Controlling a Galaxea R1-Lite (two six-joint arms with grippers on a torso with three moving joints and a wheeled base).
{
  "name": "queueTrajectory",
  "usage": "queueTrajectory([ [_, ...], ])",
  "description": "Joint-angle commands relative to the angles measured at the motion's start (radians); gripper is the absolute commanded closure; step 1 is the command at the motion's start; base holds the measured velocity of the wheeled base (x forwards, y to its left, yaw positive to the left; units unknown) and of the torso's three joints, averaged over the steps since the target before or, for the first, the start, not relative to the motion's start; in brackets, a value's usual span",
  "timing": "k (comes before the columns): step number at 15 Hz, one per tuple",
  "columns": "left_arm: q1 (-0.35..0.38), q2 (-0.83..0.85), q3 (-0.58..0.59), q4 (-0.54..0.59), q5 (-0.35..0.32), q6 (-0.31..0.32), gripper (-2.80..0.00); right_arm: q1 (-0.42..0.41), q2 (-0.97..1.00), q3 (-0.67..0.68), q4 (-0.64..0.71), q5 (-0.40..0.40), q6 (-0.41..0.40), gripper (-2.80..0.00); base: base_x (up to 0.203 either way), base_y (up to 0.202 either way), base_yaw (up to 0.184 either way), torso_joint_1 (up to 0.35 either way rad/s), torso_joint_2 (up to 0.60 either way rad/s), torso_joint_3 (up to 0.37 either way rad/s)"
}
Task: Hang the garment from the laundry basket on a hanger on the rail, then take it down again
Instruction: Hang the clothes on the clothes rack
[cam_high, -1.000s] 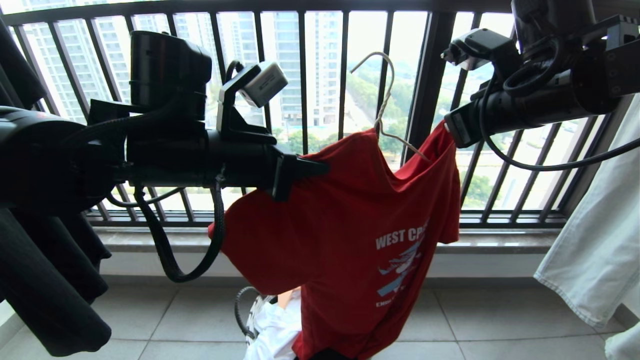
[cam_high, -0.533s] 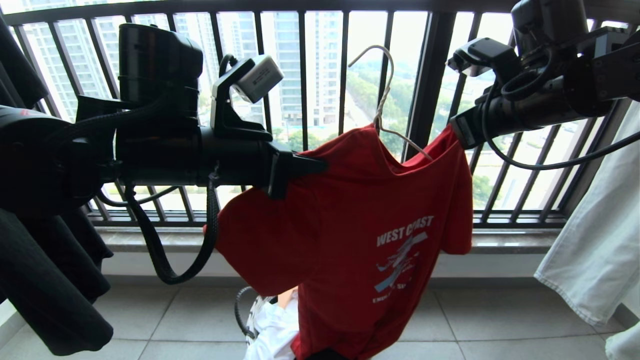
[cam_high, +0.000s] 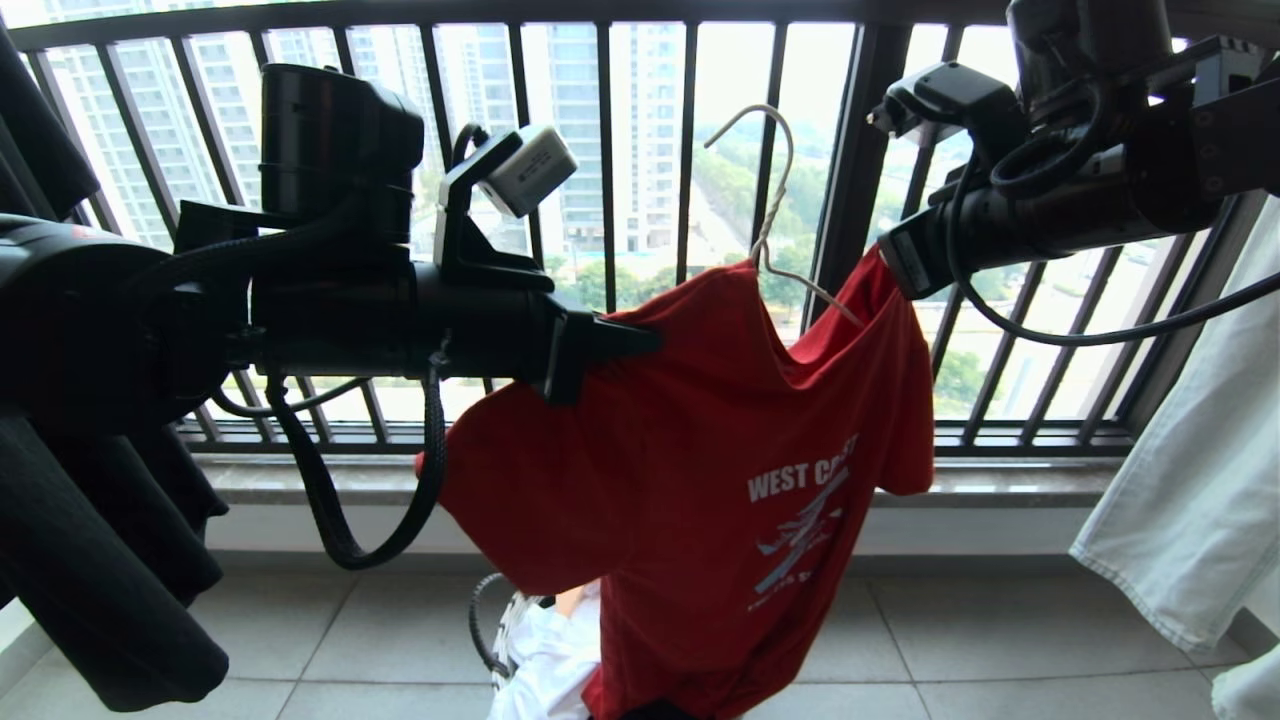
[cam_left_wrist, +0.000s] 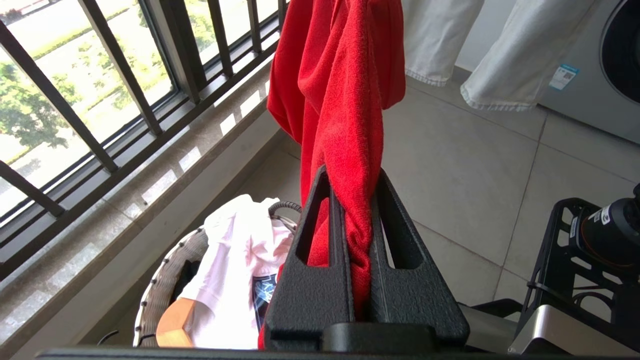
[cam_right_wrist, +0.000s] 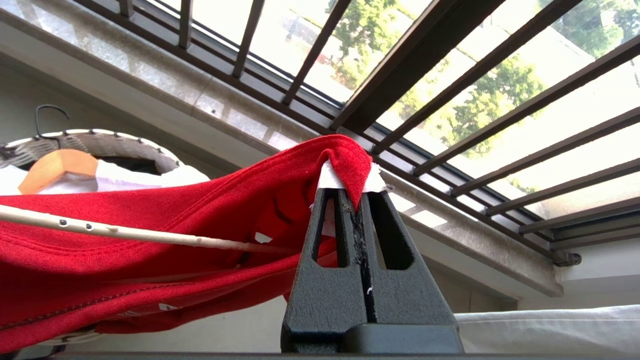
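Balcony, black railing (cam_high: 690, 150) behind; shirt (cam_high: 700, 450) on hanger (cam_high: 770, 200), held aloft; left claw (cam_left_wrist: 356, 200) pinching one shoulder, right claw (cam_right_wrist: 352, 200) the other; advice: lift both evenly, hook upright, toward unseen rail.

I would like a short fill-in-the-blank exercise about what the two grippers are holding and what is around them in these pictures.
1. The left gripper is shut on the ____ T-shirt.
2. The white wire hanger sits inside the shirt's ____ opening.
3. The right gripper pinches the shirt near one end of the ____.
4. Below the shirt, the laundry basket stands on the ____ floor.

Missing words: red; neck; hanger; tiled
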Motion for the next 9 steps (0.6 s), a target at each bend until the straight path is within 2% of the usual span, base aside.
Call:
queueTrajectory([
  [1, -0.004, 0.010, 0.001, -0.002, -0.003, -0.001, 0.00, 0.025, -0.006, -0.003, 0.003, 0.000, -0.002, 0.00, 0.000, 0.000, 0.000, 0.000, 0.00, 0.000],
  [6, -0.004, 0.043, -0.005, -0.008, 0.007, 0.009, 0.00, 0.097, -0.022, 0.005, 0.006, -0.002, 0.002, 0.00, 0.000, 0.000, 0.000, 0.000, 0.00, 0.000],
  [9, -0.004, 0.057, -0.004, -0.049, 0.018, 0.010, 0.00, 0.147, -0.041, 0.007, 0.008, -0.030, 0.008, 0.00, 0.000, 0.000, 0.000, 0.000, 0.00, 0.000],
])
